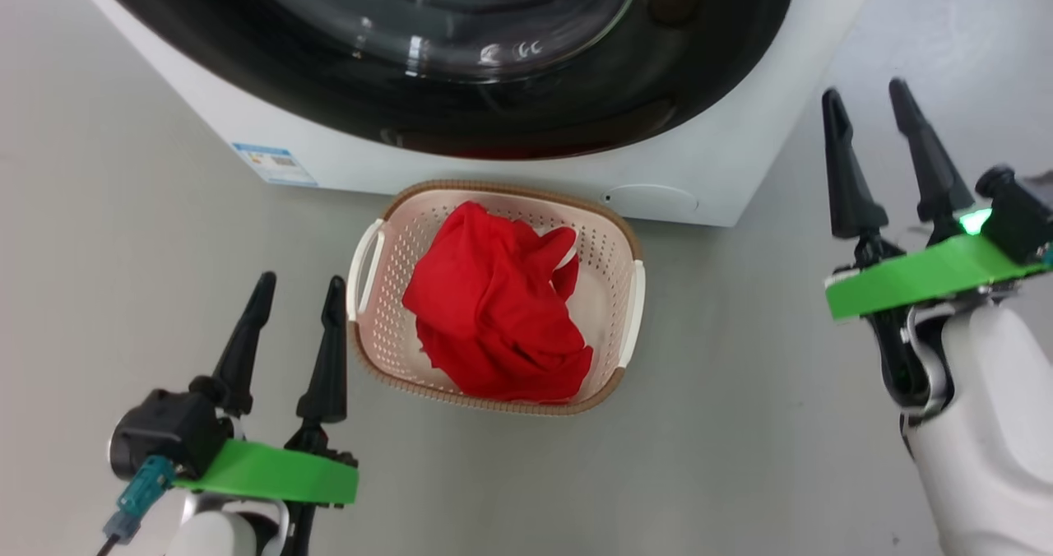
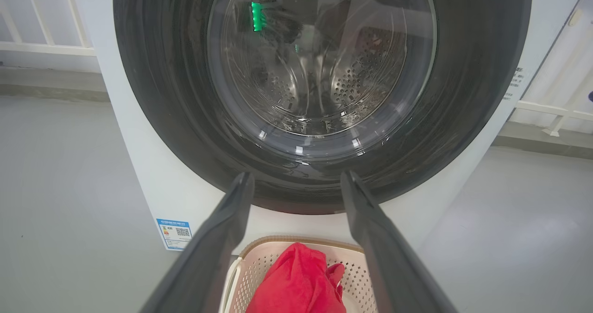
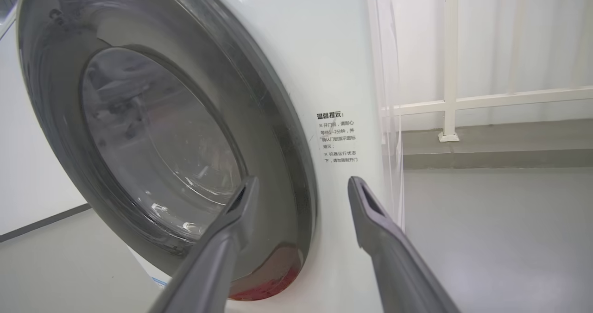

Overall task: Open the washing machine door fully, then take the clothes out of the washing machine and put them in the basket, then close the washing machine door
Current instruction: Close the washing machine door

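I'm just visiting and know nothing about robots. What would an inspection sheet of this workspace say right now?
Surface: smooth grey floor.
Job's things: washing machine door looks shut on the washing machine; red clothes lie in the basket before it.
Clutter: nothing seen.
Tools: left tool and right tool both open, holding nothing.
Cables: teal cable plug by the left wrist.
Surroundings: white railing beside the machine; blue sticker on its front.
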Motion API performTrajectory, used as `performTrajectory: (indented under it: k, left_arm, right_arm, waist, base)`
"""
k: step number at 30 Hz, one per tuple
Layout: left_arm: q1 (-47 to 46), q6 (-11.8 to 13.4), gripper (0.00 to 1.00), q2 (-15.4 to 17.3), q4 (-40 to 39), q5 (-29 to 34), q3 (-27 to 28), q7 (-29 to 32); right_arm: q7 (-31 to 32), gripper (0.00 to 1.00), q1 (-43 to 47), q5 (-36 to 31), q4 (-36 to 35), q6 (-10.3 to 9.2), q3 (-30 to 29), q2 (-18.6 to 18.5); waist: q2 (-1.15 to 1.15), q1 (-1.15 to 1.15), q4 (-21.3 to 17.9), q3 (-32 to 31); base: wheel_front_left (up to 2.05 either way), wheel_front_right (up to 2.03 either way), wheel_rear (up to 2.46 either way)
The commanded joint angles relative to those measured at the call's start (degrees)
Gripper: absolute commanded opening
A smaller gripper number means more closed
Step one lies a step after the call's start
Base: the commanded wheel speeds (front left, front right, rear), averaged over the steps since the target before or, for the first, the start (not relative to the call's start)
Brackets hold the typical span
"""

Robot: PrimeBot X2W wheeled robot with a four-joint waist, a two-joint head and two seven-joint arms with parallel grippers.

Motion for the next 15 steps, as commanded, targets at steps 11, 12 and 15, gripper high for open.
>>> performTrajectory:
  k: [11, 12, 15]
  left_arm:
    - [4.14, -1.25, 1.0, 0.71, -0.25, 3.41, 5.8, -0.28]
    - [4.34, -1.27, 1.0, 0.71, -0.26, 3.61, 5.99, -0.28]
    - [4.62, -1.3, 1.0, 0.73, -0.31, 3.83, 6.03, -0.28]
  right_arm:
    - [0.09, 1.0, 9.5, -0.5, -2.85, -0.06, -0.07, 0.87]
    - [0.09, 1.0, 10.11, -0.52, -2.97, -0.06, -0.2, 0.83]
    - [0.09, 1.0, 11.18, -0.53, -3.28, -0.06, -0.49, 0.77]
  waist:
    - [0.0, 0.0, -4.86, -5.82]
    - [0.0, 0.0, -5.14, -6.11]
    - [0.0, 0.0, -5.68, -6.55]
  base:
    - [0.0, 0.0, 0.0]
    - [0.0, 0.0, 0.0]
    - [0.0, 0.0, 0.0]
